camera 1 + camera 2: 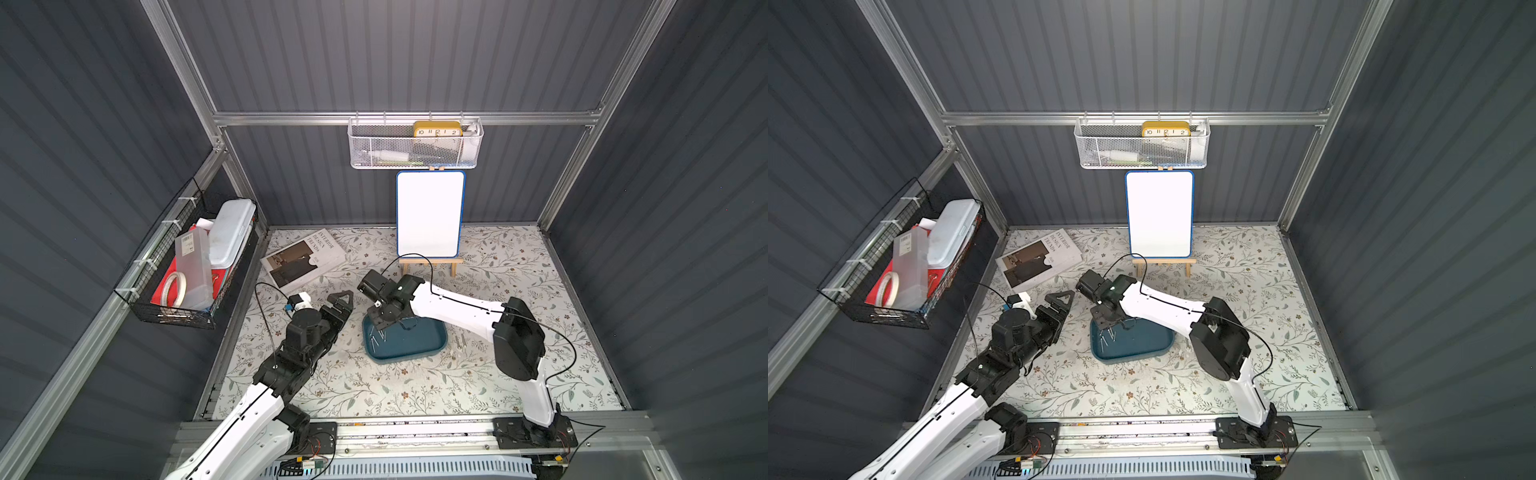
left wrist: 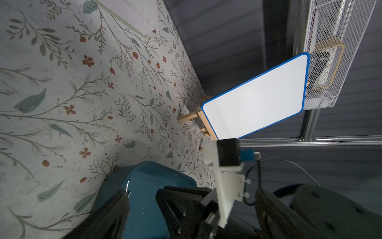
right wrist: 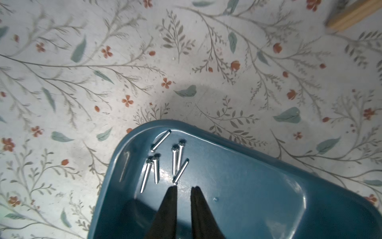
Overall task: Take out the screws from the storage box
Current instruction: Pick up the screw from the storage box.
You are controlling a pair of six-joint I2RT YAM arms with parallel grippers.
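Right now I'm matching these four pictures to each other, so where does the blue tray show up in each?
In a top view: blue tray just below picture centre.
In a top view: blue tray below and slightly left of centre.
Left wrist: blue tray on the floral table, only partly in view.
Right wrist: blue tray with screws in its rounded corner.
Shared landmark: the wooden easel.

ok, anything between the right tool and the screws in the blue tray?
Nothing visible. The right tool hangs over the open tray, tips narrowly apart and empty, with the nearest of the screws lying loose just beyond them.
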